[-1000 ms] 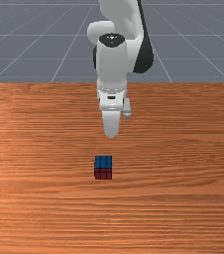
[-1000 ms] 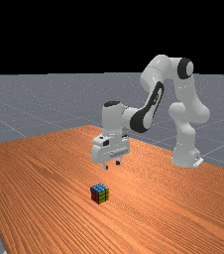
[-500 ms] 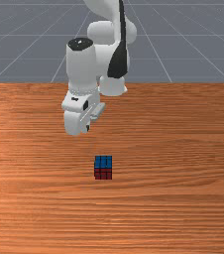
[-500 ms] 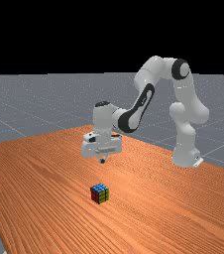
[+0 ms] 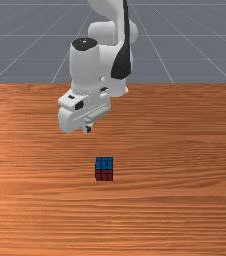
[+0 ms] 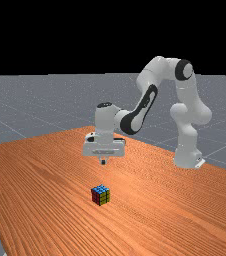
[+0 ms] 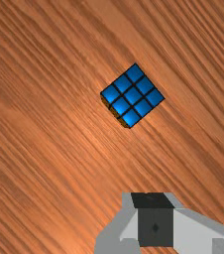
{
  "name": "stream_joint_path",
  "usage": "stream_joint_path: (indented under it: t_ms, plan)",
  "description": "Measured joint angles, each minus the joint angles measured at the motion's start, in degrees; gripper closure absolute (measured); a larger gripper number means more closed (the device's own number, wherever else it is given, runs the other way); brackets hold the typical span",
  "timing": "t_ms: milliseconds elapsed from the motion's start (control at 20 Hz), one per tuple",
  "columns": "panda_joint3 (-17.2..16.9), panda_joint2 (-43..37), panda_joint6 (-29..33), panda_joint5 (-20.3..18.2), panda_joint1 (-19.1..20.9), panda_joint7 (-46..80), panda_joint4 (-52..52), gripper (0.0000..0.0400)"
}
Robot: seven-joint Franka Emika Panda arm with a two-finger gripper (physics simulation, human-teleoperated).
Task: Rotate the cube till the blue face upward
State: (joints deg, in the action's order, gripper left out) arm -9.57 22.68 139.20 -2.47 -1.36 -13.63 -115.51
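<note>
My gripper (image 6: 103, 161) hangs over the table in the far view, its two fingertips together, with bare air between them and the cube (image 6: 100, 195) below. The cube rests flat on the wood, blue on top, with red and yellow sides. In the front view the cube (image 5: 104, 169) shows blue above red, and the gripper (image 5: 87, 128) is higher up and to its left. The wrist view has the cube's blue top (image 7: 133, 95) apart from the gripper (image 7: 154, 208), turned at an angle to the shut fingers.
The orange-brown table (image 5: 185, 165) extends around the cube on all sides. In the far view, the arm's base (image 6: 187, 157) stands at the table's back edge, right of the cube.
My hand has moved to the front view's left and turned, mostly in the earlier half second, then turned a little more. Its fingers, apart one second ago, have shut. The cube stayed put.
</note>
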Motion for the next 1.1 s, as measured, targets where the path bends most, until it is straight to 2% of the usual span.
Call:
stream_joint_path:
  t_ms: [1100]
  plan:
    - [-9.7, 1.2, -0.8, -1.5, -9.9, 49.4, 0.7, 0.0400]
